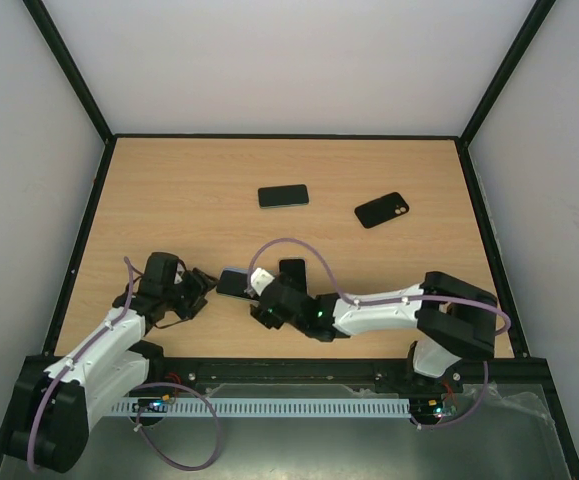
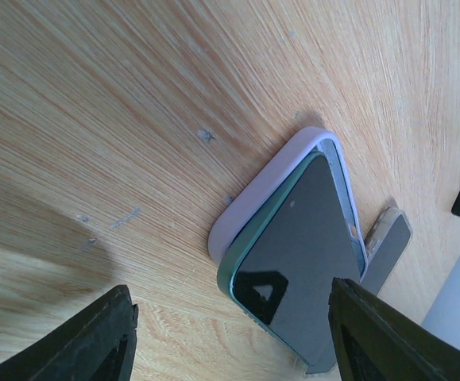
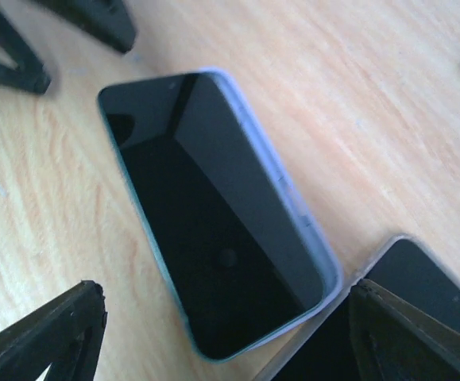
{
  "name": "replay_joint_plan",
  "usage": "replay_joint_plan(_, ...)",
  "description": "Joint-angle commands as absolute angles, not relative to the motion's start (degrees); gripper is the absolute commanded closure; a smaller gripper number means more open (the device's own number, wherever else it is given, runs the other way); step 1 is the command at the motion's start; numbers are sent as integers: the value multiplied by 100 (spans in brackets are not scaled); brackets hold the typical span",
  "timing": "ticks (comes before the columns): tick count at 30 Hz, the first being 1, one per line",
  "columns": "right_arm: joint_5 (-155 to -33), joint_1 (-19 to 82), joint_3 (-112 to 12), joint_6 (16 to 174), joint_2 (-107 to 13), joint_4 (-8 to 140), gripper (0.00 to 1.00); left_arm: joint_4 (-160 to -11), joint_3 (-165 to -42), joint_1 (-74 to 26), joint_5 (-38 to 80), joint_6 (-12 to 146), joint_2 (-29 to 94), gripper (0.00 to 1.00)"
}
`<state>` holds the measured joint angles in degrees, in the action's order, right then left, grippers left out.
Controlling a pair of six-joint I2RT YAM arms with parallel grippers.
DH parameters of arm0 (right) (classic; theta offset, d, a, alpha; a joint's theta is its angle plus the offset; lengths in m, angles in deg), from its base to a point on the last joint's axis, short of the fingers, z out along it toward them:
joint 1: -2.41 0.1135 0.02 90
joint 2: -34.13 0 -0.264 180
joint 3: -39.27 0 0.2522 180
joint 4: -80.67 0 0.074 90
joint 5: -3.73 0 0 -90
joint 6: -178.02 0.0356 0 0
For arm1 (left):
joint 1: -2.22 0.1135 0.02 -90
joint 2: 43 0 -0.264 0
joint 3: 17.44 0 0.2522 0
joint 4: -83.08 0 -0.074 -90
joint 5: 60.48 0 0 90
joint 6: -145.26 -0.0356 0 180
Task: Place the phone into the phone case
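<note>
A dark-screened phone (image 2: 301, 246) with a green edge lies in a lavender phone case (image 2: 249, 198) on the wooden table, low in the middle of the top view (image 1: 234, 285). One long side sits inside the case; the other rides up over the case's rim. It also shows in the right wrist view (image 3: 214, 238), with the case wall (image 3: 297, 210) along its right side. My left gripper (image 2: 230, 341) is open, hovering just left of the phone (image 1: 201, 290). My right gripper (image 3: 230, 341) is open above the phone's other end (image 1: 256, 290). Neither touches it.
A second dark phone in a clear case (image 1: 292, 268) lies right beside the lavender case, also in the right wrist view (image 3: 420, 278). Another phone (image 1: 283, 195) and a black case (image 1: 382, 209) lie farther back. A black frame rims the table.
</note>
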<state>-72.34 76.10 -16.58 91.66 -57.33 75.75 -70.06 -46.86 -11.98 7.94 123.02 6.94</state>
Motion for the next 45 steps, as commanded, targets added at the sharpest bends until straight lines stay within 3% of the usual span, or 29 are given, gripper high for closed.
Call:
replay_joint_plan(1,-7877,7189,-1827,9662,-5572,7539,15,-6922,-4644,-1317,987,12332,691,31)
replay_joint_plan(6,-8117,6928,-2269,9919,-6105,7274,0,-6912,-4649,-1486,1026,12416,706,27)
replay_joint_plan(24,-8558,6431,-2925,9711,-7086,7161,2,-6462,-4797,-1785,1382,12581,360,26)
replay_joint_plan(45,-10298,6369,-2619,10839,-6723,6896,0,-6270,-4809,-2017,1790,12537,270,34)
